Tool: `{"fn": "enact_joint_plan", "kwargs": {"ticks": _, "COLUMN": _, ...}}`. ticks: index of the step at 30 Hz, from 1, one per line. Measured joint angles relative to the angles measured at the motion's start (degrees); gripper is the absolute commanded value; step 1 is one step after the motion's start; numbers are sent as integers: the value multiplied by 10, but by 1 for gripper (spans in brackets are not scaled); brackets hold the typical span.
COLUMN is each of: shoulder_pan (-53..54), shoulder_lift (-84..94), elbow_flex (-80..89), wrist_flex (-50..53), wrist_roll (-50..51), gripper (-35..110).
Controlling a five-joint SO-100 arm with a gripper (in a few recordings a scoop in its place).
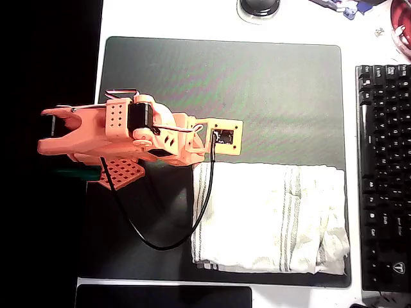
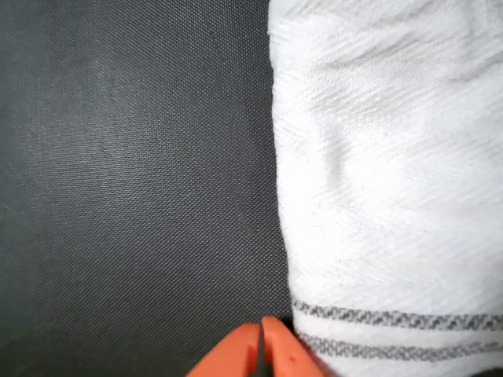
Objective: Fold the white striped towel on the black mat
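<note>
So your white striped towel (image 1: 270,218) is sitting on the lower right part of the black mat (image 1: 257,90) in the overhead view, already doubled over into a rough rectangle with its thin grey-green stripes running across the middle and along the left edge, and its right end is pretty crumpled. The orange arm (image 1: 128,138) reaches in from the left, its far end hanging right over the towel's upper left corner, with a black cable (image 1: 192,224) drooping from it across the mat and the towel's left edge. In the wrist view your fingers (image 2: 262,353) are pressed together, tips touching, nothing between them, and they sit just beside the towel's striped edge over bare mat, though you can't tell if they're actually touching the mat. A black keyboard (image 1: 385,179) lies on the white bench (image 1: 192,19) just right of the mat.
</note>
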Motion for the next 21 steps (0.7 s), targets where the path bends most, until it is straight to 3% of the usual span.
{"fn": "enact_joint_plan", "kwargs": {"ticks": 21, "shoulder_pan": -5, "shoulder_lift": 0, "elbow_flex": 0, "wrist_flex": 0, "wrist_roll": -4, "gripper": 0}}
